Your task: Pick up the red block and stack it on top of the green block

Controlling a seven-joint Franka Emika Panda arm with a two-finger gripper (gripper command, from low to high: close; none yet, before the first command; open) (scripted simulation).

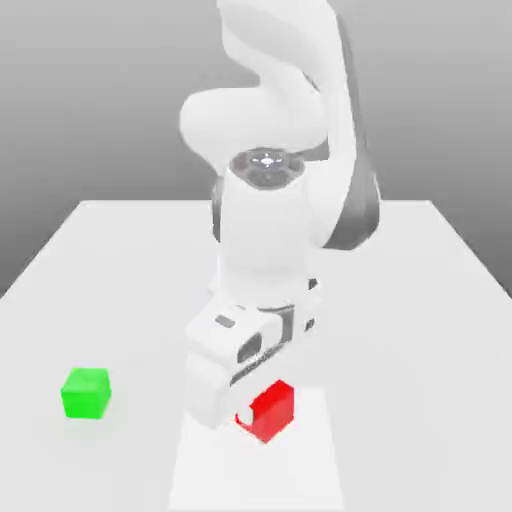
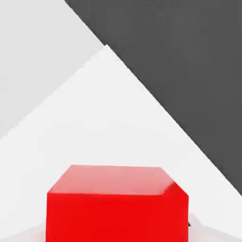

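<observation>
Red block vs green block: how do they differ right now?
The red block is at the gripper, while the green block sits alone on the table. The red block is bright red; the green block is bright green. The red block is turned corner-on to the exterior view, the green block nearly face-on. Both are plain, small blocks.

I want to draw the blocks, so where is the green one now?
In the exterior view, the green block sits on the table toward the left, with the red block over to its right.
</observation>
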